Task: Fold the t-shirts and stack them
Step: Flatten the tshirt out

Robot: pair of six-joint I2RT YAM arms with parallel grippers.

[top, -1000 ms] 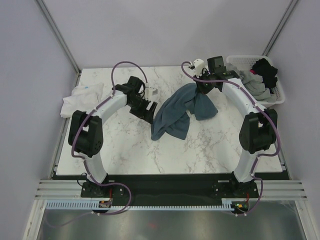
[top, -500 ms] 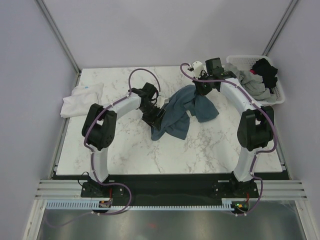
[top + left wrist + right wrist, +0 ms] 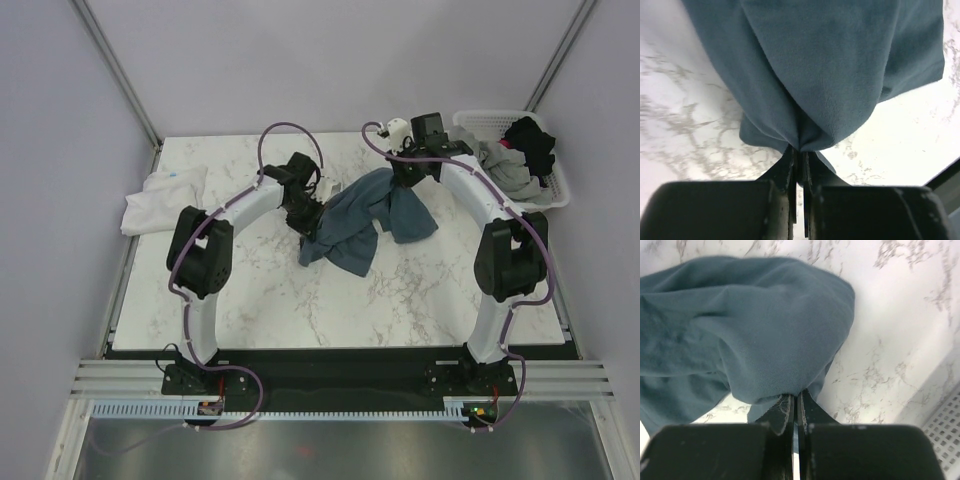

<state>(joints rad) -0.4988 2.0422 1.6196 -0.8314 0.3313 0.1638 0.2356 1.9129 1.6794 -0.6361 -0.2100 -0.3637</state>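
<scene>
1. I'm seeing the white t-shirt (image 3: 160, 198) lying crumpled at the left edge of the table (image 3: 330, 310), with bare marble running along the near side.
2. My left gripper (image 3: 308, 214) is clamping a left fold of the slate-blue t-shirt (image 3: 348, 228) at mid-table, its arm arching in from the left.
3. My right gripper (image 3: 402, 176) is pinching the shirt's far edge, its elbow bending beside the basket (image 3: 556, 192) at the far right corner.

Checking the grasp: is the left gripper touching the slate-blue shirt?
Touching. Left wrist view shows the left gripper pinching a fold of the slate-blue shirt.
</scene>
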